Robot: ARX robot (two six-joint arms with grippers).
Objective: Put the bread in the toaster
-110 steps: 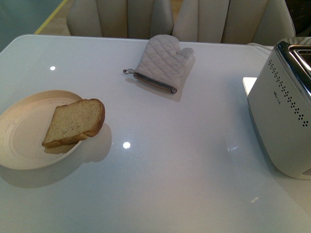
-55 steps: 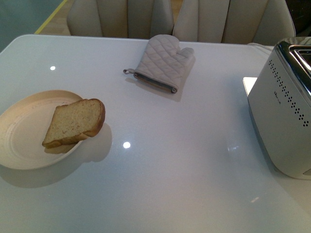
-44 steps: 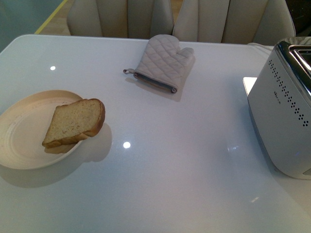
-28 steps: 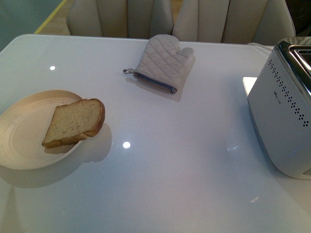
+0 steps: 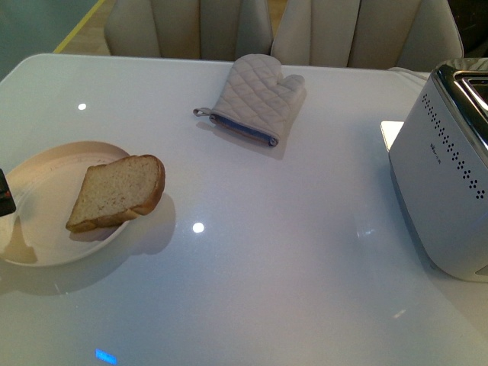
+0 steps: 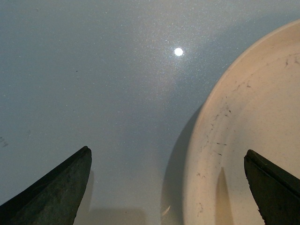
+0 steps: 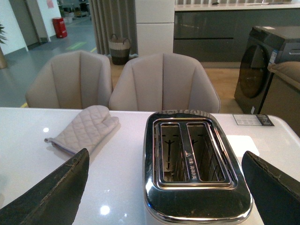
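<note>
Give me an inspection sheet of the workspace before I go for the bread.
Surface: glossy white table, lamp glints on it.
Job's things: bread lying across the plate rim; toaster slots empty.
Clutter: oven mitt on the far side.
Grippers: left gripper open over the plate edge; right gripper open, facing the toaster; both empty.
Cables: a pale one at the table's far edge, behind the toaster.
Surroundings: chairs behind the table.

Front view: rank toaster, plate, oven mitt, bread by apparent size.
1. toaster, though cut off by the frame.
2. plate.
3. oven mitt and bread: too close to rank; the mitt lies farther away.
</note>
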